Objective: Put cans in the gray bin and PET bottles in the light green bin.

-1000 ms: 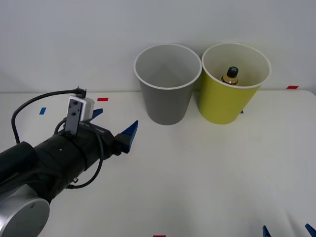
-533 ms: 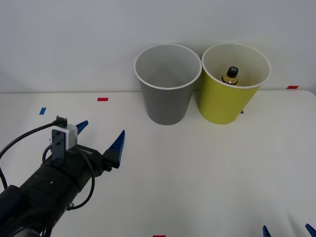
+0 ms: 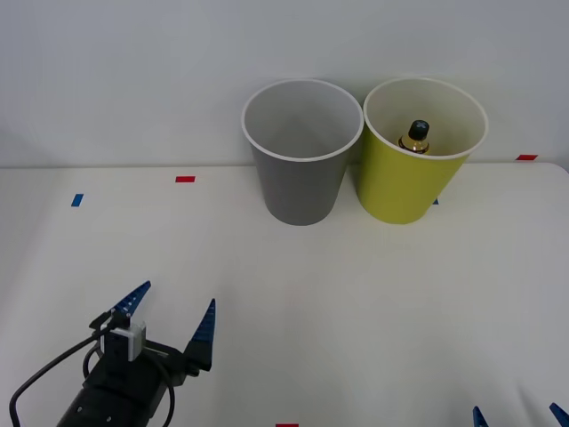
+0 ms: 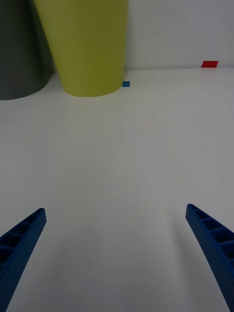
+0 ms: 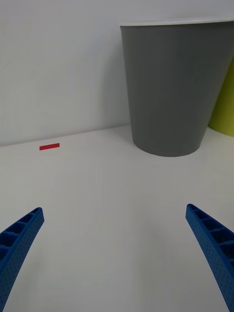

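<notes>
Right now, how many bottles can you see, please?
1: the yellow bottle stands inside the light green bin. The gray bin's bottom is hidden, so more could be there.

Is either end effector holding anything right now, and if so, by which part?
Nothing is held. The left end effector and right end effector are both open over bare table; the PET bottle sits inside the light green bin.

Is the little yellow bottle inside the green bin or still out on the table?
Inside: the bottle's dark cap pokes up within the light green bin's white rim.

White table (image 3: 373, 294) with small red (image 3: 185, 179) and blue tape marks (image 3: 76, 200)
</notes>
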Available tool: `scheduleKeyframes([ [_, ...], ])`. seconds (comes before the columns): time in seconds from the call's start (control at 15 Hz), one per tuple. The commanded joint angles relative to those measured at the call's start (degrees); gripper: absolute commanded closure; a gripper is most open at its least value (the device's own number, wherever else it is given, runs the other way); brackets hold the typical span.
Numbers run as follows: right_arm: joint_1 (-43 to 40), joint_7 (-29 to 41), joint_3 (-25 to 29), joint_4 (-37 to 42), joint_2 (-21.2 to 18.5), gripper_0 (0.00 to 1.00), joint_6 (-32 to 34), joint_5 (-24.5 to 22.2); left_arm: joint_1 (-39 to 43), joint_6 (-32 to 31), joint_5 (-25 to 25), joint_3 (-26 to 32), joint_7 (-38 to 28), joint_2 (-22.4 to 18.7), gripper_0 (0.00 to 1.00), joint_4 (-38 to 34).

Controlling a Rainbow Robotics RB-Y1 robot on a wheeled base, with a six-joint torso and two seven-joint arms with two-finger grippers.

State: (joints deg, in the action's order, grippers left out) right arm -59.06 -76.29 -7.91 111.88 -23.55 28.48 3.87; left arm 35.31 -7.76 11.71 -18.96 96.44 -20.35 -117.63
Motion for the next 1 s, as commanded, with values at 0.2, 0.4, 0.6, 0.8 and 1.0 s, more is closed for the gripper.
scheduleKeyframes([
  [0.2, 0.0, 0.0, 0.0, 0.0, 0.0, 0.00, 0.0, 0.0, 6.4, -6.6, -2.7, -0.7, 0.7, -0.7, 0.00, 3.2],
  [0.4, 0.0, 0.0, 0.0, 0.0, 0.0, 0.00, 0.0, 0.0, 11.5, -10.9, -2.9, -0.6, 0.4, -0.7, 0.00, 3.2],
  [0.6, 0.0, 0.0, 0.0, 0.0, 0.0, 0.00, 0.0, 0.0, 16.6, -14.6, -3.4, 0.3, 0.3, 2.0, 0.00, 3.3],
  [0.8, 0.0, 0.0, 0.0, 0.0, 0.0, 0.00, 0.0, 0.0, 20.1, -16.8, -3.6, 0.5, -0.1, 2.3, 0.00, 3.5],
  [1.0, 0.0, 0.0, 0.0, 0.0, 0.0, 0.00, 0.0, 0.0, 20.5, -19.5, -2.8, 0.3, 0.1, 2.4, 0.00, 6.6],
])
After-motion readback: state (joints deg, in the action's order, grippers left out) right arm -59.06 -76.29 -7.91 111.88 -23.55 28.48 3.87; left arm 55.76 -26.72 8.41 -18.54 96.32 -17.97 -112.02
